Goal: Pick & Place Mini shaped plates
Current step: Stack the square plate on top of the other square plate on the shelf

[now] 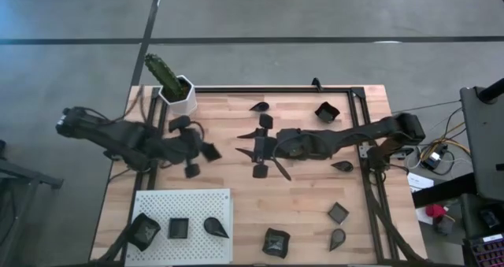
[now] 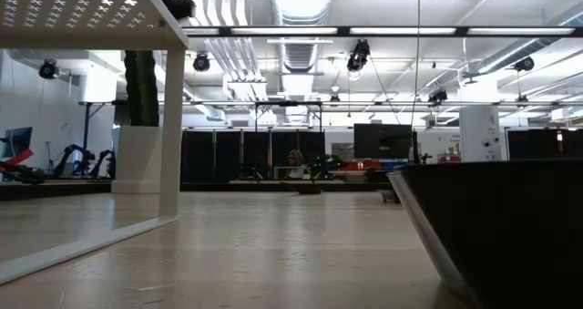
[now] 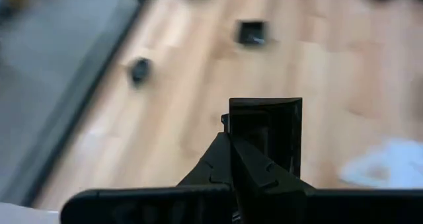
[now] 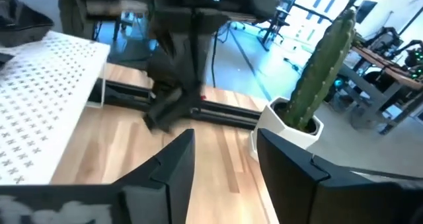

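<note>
The left arm reached in from the table's left side, and the left gripper (image 1: pixel 202 152) hung just beyond the far edge of the white perforated board (image 1: pixel 189 200). Its fingers were clamped tight on the rim of a held square plate (image 3: pixel 266 128), which stood up past the fingertips, above the wood and off the board.

The board itself lay at the near left corner of the table (image 1: pixel 299 192). Three of the mini shaped plates sat on it in a row: a wavy-edged plate (image 1: pixel 144 230) at its left end, a boxed square plate (image 1: pixel 179 228) in the middle and a teardrop plate (image 1: pixel 214 227) at its right end. Beyond the board's far edge, at the table's back, stood the white hexagonal pot (image 1: pixel 179 96) with its green cactus (image 1: pixel 161 70).

Right of the board and level with the left gripper, the right gripper (image 1: pixel 253 152) hovered over bare wood. Its two fingers (image 4: pixel 173 159) stood wide apart with nothing between them, pointing toward the pot. Some small dark shapes lay close around it, but whether they were plates or parts of the gripper could not be told.

The other plates lay scattered well right of the board: a far teardrop (image 1: pixel 260 106) and a far wavy plate toward the back, a mid teardrop (image 1: pixel 342 166) near the right arm, and a near wavy plate (image 1: pixel 276 242), a near square (image 1: pixel 338 213) and a near teardrop (image 1: pixel 337 237) toward the front.
</note>
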{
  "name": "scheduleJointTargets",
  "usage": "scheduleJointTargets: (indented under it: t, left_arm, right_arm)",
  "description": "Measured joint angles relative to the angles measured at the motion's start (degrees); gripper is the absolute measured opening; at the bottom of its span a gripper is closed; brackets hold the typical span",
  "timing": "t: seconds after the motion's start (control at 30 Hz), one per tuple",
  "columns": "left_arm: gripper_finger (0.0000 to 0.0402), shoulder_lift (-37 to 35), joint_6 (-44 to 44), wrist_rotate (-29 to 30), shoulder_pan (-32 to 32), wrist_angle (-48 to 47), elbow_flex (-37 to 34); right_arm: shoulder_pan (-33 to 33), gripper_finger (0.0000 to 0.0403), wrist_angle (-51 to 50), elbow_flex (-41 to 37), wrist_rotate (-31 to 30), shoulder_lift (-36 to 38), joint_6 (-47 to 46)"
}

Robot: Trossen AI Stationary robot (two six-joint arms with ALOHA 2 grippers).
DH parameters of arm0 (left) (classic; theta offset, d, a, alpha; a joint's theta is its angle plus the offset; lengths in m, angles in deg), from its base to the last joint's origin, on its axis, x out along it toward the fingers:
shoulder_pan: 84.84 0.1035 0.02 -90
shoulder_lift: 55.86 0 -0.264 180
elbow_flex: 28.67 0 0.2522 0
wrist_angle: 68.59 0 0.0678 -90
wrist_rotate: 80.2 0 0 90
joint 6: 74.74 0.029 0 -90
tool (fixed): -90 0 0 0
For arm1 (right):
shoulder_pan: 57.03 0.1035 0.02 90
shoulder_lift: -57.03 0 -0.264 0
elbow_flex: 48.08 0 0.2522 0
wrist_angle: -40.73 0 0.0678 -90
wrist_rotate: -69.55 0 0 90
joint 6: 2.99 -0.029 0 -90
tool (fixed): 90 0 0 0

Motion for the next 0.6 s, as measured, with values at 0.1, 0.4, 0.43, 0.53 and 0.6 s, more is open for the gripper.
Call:
scheduleJointTargets:
  t: [0.1,0.4,0.43,0.53,0.6]
  left_arm:
    - [0.0000,-2.7,-0.9,-9.4,0.0,-2.5,0.8]
    - [0.0000,-4.2,-3.7,-37.8,-0.1,-4.5,0.5]
    - [0.0000,-3.8,-4.3,-40.2,-0.2,-4.5,0.4]
    - [0.0000,-2.5,-6.5,-45.8,-1.1,-4.5,-0.3]
    - [0.0000,-1.5,-8.4,-48.2,-2.0,-4.6,-1.0]
  right_arm:
    - [0.5,0.0162,-1.3,0.0,0.0,1.0,0.0]
    - [0.8,0.0149,-4.5,0.0,0.0,2.8,-1.3]
    - [0.8,0.0147,-4.5,0.0,-0.1,2.8,-1.4]
    - [0.8,0.0143,-4.7,0.0,0.0,2.8,-1.4]
    - [0.8,0.0141,-5.8,0.0,0.0,2.9,-1.6]
